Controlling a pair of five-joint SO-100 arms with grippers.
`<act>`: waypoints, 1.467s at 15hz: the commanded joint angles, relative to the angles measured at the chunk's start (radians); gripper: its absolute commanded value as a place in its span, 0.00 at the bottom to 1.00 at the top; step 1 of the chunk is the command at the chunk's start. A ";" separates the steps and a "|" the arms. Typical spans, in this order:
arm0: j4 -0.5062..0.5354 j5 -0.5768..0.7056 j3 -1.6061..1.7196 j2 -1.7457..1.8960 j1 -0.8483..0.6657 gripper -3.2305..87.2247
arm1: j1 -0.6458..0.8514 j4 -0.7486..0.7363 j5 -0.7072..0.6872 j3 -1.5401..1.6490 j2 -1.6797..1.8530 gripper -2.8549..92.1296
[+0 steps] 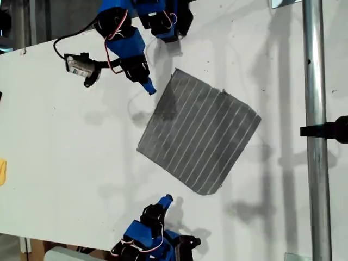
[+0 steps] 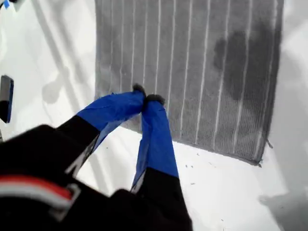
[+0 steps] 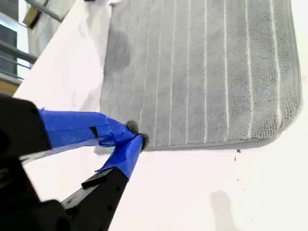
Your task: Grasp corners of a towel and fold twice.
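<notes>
Across the middle of the exterior view, the towel (image 1: 198, 130) lies flat and unfolded on the white surface (image 1: 65, 141). It is turned like a diamond, and its white stripes run parallel to its upper-left edge. My first claw (image 1: 149, 88) hangs in the upper centre of that view, just to the left of the top corner (image 1: 177, 72). Its blue tips are pressed together with nothing between them. My second claw (image 1: 166, 200) sits at the lower centre of the frame, off the cloth and below its lower-left edge. Its tips are also closed and empty. From it, the bottom corner (image 1: 205, 190) lies up and to the right and the left corner (image 1: 140, 147) up and to the left, with the bottom one looking somewhat nearer. Each arm thus has its own nearest corner, and I judge both claws must open before they can pinch the cloth.
</notes>
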 commanded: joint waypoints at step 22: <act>-0.061 -0.057 -0.069 -0.112 0.084 0.00 | 0.189 -0.272 -0.192 -0.213 -1.043 0.03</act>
